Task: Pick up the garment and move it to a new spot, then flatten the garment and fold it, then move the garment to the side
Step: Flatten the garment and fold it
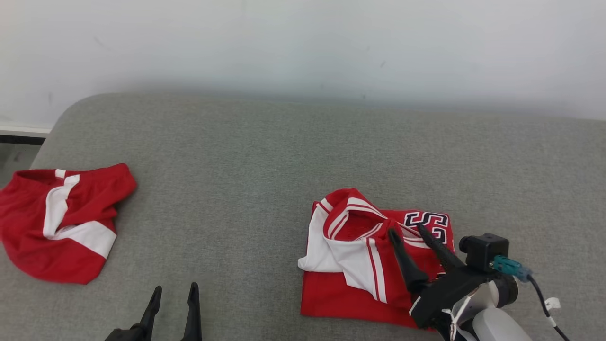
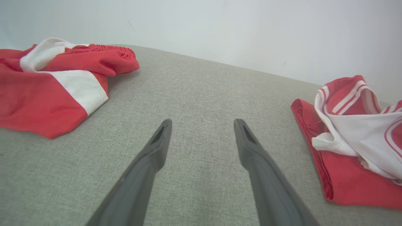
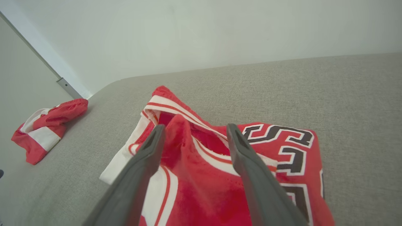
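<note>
nearest, at the lower left of the head view, the left end effector point(image 1: 175, 286) hangs with its fingers spread over bare grey padded surface point(image 1: 236, 166). at the lower right the right end effector point(image 1: 406, 229) is also spread wide, its fingers either side of a raised ridge of red cloth near the collar of the folded red and white jersey point(image 1: 341, 289). farther left, well apart, lie crumpled red and white shorts point(image 1: 61, 222), with a pale wall point(image 1: 303, 42) behind.
</note>
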